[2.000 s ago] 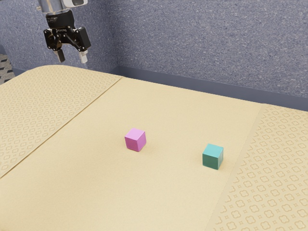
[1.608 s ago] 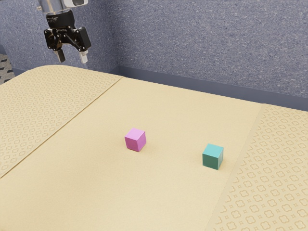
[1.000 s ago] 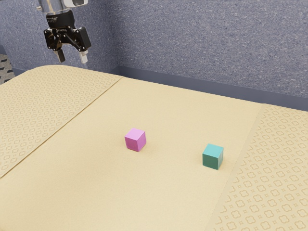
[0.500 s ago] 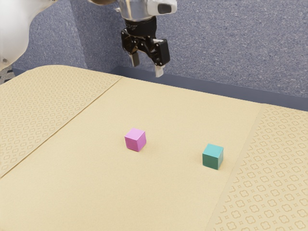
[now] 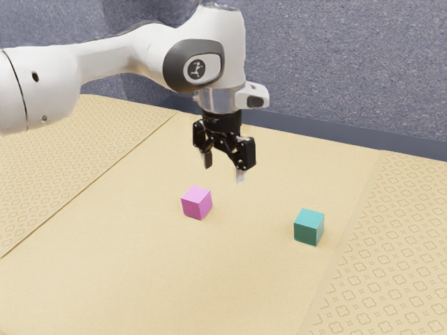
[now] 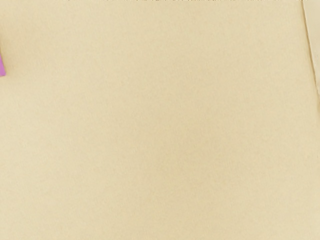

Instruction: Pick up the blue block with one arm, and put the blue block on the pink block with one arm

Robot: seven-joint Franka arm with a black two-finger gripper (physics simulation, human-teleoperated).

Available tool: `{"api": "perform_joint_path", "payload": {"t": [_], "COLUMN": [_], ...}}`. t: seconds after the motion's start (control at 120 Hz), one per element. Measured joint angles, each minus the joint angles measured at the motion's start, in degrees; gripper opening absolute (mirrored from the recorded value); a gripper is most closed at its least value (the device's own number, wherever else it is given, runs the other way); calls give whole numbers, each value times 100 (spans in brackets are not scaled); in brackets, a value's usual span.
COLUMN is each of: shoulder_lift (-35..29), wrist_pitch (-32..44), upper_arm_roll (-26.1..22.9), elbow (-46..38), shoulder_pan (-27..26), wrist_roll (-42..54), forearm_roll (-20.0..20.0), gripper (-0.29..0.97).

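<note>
A teal-blue block (image 5: 309,227) rests on the tan table toward the exterior view's right. A pink block (image 5: 196,202) lies near the table's middle; a sliver of the pink block (image 6: 2,66) also shows at the edge of the wrist view. My gripper (image 5: 223,172) hangs open in the air, above and slightly behind the pink block, left of the blue block. Nothing is between its fingers.
The plain tan table (image 5: 209,279) has patterned cloth strips on both sides, one patterned strip (image 5: 56,160) at the exterior view's left and another patterned strip (image 5: 391,265) at its right. A blue-grey wall (image 5: 335,63) runs behind.
My arm has swung from the far upper left toward the table's middle and come down, with the gripper still open. Both blocks have stayed put.
</note>
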Motion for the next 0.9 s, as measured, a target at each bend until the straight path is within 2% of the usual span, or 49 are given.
{"api": "perform_joint_path", "payload": {"t": [0.075, 0.208, 0.342, 0.567, 0.75, 0.9], "shoulder_lift": [215, 642, 1296, 2216, 2578, 3075], "wrist_pitch": [509, 1003, 981, 948, 965, 967], "upper_arm_roll": [53, 62, 97, 101, 82, 204], "elbow": [-155, 7, 790, 1520, 1802, 2544], "shoulder_pan": [-202, -439, -591, -687, -952, -981], "wrist_roll": [-22, -190, -471, -920, -1166, -1231], "forearm_roll": [-106, 31, 129, 361, 443, 458], "gripper": [68, 68, 68, 68, 68, 68]}}
